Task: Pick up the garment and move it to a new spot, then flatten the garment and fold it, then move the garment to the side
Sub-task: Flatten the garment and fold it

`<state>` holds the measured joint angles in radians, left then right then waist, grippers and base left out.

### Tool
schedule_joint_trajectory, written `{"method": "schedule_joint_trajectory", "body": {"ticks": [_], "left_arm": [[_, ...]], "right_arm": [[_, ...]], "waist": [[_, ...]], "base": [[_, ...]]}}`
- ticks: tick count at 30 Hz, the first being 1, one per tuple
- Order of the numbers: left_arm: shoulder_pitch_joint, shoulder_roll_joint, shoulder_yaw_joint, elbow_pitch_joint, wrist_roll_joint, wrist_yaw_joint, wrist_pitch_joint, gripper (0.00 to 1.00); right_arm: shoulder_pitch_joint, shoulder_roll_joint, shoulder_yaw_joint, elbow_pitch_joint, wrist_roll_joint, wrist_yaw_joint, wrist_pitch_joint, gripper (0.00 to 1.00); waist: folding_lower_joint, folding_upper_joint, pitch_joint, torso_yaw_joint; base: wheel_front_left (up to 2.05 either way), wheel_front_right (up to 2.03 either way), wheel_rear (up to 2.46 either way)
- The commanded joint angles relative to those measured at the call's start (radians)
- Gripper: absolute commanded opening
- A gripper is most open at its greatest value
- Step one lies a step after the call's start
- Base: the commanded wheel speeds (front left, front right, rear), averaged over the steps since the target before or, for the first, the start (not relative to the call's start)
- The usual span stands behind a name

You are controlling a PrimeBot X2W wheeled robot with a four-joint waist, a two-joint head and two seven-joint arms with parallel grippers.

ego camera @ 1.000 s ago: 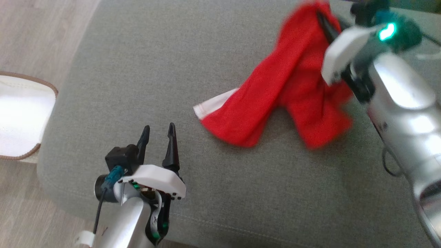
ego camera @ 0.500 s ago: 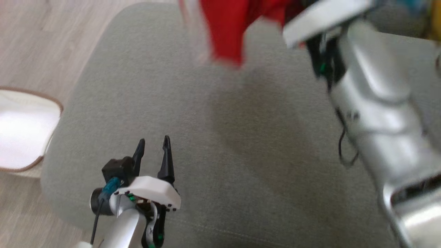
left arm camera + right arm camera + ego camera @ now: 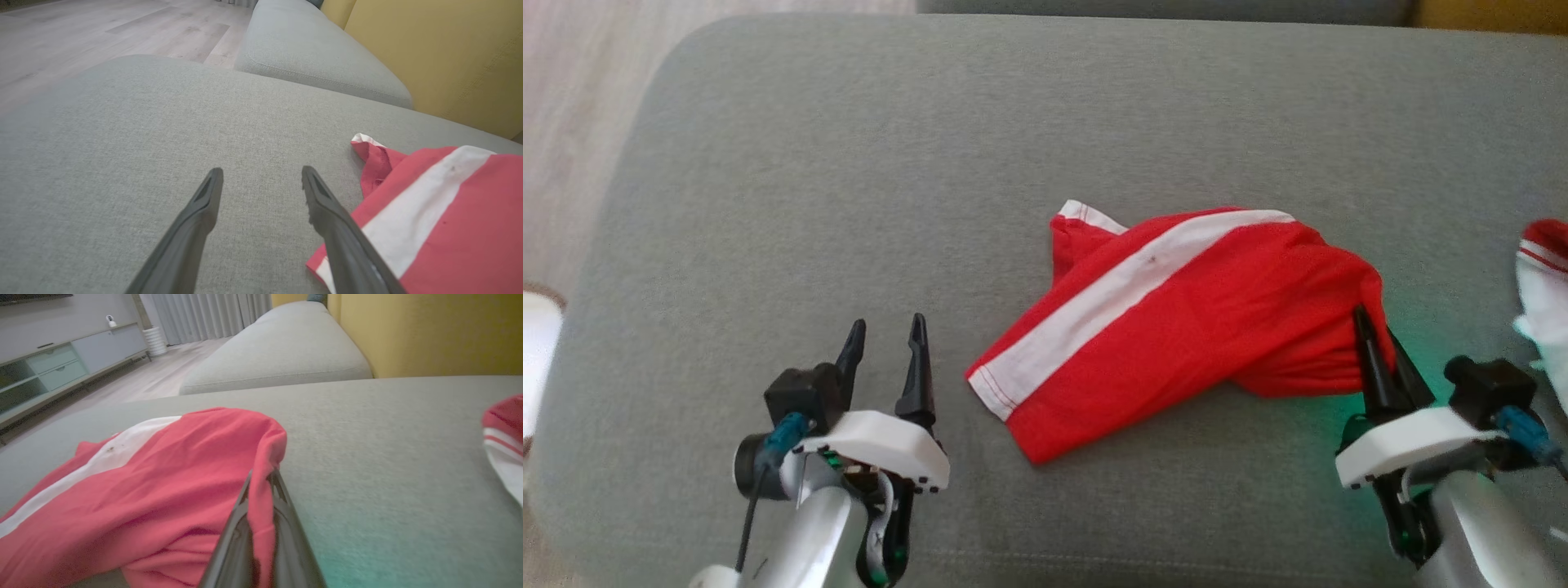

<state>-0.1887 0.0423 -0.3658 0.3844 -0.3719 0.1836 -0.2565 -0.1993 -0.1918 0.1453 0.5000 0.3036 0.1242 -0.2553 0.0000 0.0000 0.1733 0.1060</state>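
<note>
The garment point(image 3: 1176, 327) is red with a white stripe and lies crumpled on the grey cushion point(image 3: 866, 163), right of centre. My right gripper point(image 3: 1372, 322) is shut on the garment's right edge; the right wrist view has red cloth point(image 3: 163, 486) pinched between the fingers point(image 3: 282, 498). My left gripper point(image 3: 886, 331) hovers open over bare cushion just left of the garment's white-hemmed corner point(image 3: 992, 384), touching nothing. In the left wrist view the garment point(image 3: 441, 212) lies to the right of the open fingers point(image 3: 212, 192).
A second red-and-white cloth point(image 3: 1543, 278) lies at the cushion's right edge, also at the right of the right wrist view point(image 3: 502, 433). Wood floor point(image 3: 580, 122) lies to the left. A further grey cushion point(image 3: 318, 53) and yellow backrest point(image 3: 441, 53) lie beyond.
The right gripper carried the garment up out of the picture and then down to the cushion's near right part, where it now lies. The camera shifted. The left gripper stayed open.
</note>
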Motion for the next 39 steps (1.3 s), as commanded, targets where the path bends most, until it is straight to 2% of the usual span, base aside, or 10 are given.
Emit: {"method": "schedule_joint_trajectory", "body": {"ticks": [1,2,6,10,17,27,29,32,36,39], "left_arm": [[-0.036,0.008,0.043,-0.026,0.007,-0.004,-0.005,1.0],[-0.035,0.008,0.047,-0.024,0.008,-0.006,-0.005,1.0],[-0.037,0.008,0.044,-0.019,0.003,-0.019,-0.005,1.0],[-0.037,0.008,0.018,-0.011,-0.031,-0.038,-0.005,1.0],[-0.045,0.008,-0.099,0.098,-0.122,-0.079,-0.005,1.0],[-0.098,0.008,-0.252,0.293,-0.203,-0.049,-0.005,1.0],[-0.112,0.008,-0.275,0.318,-0.219,-0.048,-0.005,0.0],[-0.139,0.008,-0.28,0.348,-0.21,-0.029,-0.005,0.0],[-0.176,0.021,-0.23,0.359,-0.162,0.008,-0.005,0.0],[-0.214,0.066,-0.177,0.347,-0.105,0.035,-0.005,0.0]], "right_arm": [[-0.006,0.008,-0.007,-0.016,-0.017,0.007,-0.006,0.47],[0.001,0.018,-0.021,-0.012,-0.029,0.007,-0.006,1.0],[-0.002,0.043,-0.107,-0.027,-0.119,0.007,-0.006,1.0],[-0.02,0.075,-0.178,-0.122,-0.239,0.007,-0.006,1.0],[-0.081,0.113,-0.131,-0.199,-0.272,0.007,-0.006,1.0],[-0.125,0.114,-0.1,-0.2,-0.249,0.007,-0.006,1.0],[-0.129,0.113,-0.103,-0.198,-0.244,0.007,-0.006,1.0],[-0.137,0.113,-0.105,-0.194,-0.241,0.007,-0.006,1.0],[-0.141,0.114,-0.111,-0.19,-0.237,0.007,-0.006,1.0],[-0.138,0.117,-0.114,-0.182,-0.234,0.007,-0.006,1.0]], "waist": [[0.0,0.0,-0.003,-0.029],[0.0,0.0,-0.006,-0.038],[0.0,0.0,-0.017,-0.065],[0.0,0.0,-0.029,-0.082],[0.0,0.0,-0.036,-0.11],[0.0,0.0,-0.033,-0.141],[0.0,0.0,-0.031,-0.145],[0.0,0.0,-0.029,-0.151],[0.0,0.0,-0.03,-0.155],[0.0,0.0,-0.036,-0.157]], "base": [[0.0,0.0,0.0],[0.0,0.0,0.0],[0.0,0.0,0.0],[0.0,0.0,0.0],[0.0,0.0,0.0],[0.0,0.0,0.0],[0.0,0.0,0.0],[0.0,0.0,0.0],[0.0,0.0,0.0],[0.0,0.0,0.0]]}}
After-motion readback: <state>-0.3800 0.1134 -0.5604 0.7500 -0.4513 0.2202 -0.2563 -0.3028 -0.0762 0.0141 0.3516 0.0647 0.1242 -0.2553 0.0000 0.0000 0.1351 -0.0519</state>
